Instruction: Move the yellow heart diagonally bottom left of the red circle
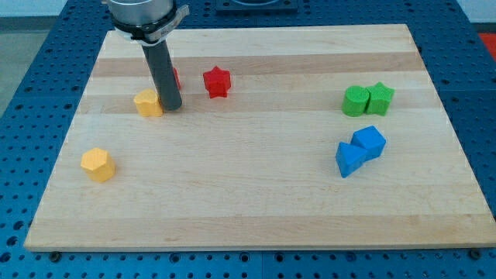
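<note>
Yellow heart (147, 102) touches my tip (172, 108), on its left in the camera view.

Bright, even light is falling from overhead.
Blocks are casting only short, soft shadows on the wooden board (256, 186); focus is holding sharp throughout, with no glare and no noticeable edge distortion showing.

A lab or robotics test bench: the pale wooden tabletop (256, 194) rests on a blue metal plate (23, 155) drilled with a regular grid of mounting holes, which shows all around the tabletop's edges.
</note>
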Tool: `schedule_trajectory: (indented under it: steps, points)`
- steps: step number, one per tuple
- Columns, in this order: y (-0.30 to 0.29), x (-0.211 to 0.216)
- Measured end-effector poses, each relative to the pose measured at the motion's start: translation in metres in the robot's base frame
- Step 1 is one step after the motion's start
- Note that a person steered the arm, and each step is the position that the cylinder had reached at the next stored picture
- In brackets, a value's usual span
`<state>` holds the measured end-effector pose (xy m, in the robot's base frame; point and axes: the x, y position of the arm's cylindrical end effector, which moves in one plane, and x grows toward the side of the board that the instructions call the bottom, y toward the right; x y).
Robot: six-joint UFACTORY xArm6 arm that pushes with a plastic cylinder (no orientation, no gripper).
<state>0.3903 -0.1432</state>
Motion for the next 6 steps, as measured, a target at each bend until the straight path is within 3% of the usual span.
schedule_trajectory:
  steps: [4, 6]
  points:
    - [0.052, 0.004]
    - [0.030, 0.023]
